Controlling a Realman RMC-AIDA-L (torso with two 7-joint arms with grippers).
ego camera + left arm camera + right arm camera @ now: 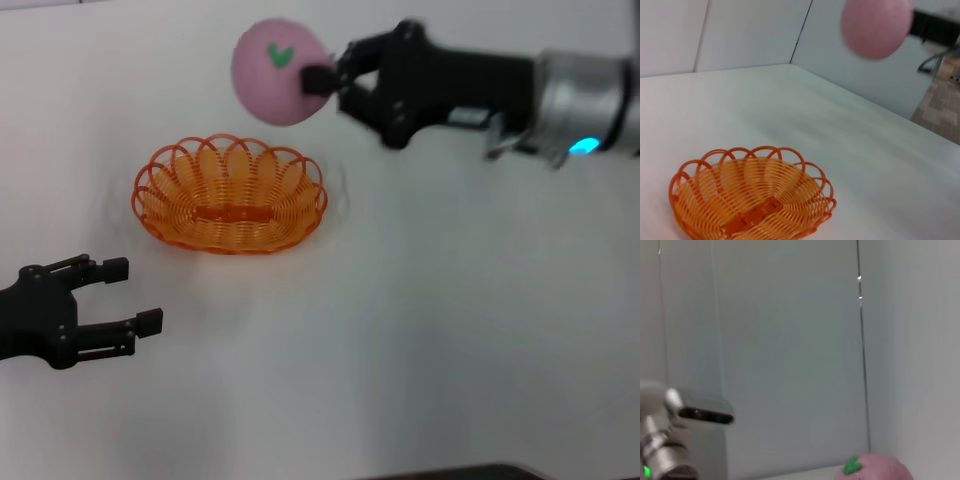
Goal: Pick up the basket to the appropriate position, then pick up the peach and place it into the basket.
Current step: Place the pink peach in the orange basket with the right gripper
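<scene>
The orange wire-weave basket (230, 195) sits empty on the white table, left of centre; it also shows in the left wrist view (751, 199). My right gripper (322, 82) is shut on the pink peach (272, 72) with its green leaf mark and holds it in the air behind and above the basket's far rim. The peach also shows in the left wrist view (876, 26) and in the right wrist view (875, 467). My left gripper (136, 296) is open and empty, low over the table in front of and to the left of the basket.
The white table (450, 320) spreads around the basket. Pale walls stand behind it (740, 30). A dark edge shows at the table's front (450, 472).
</scene>
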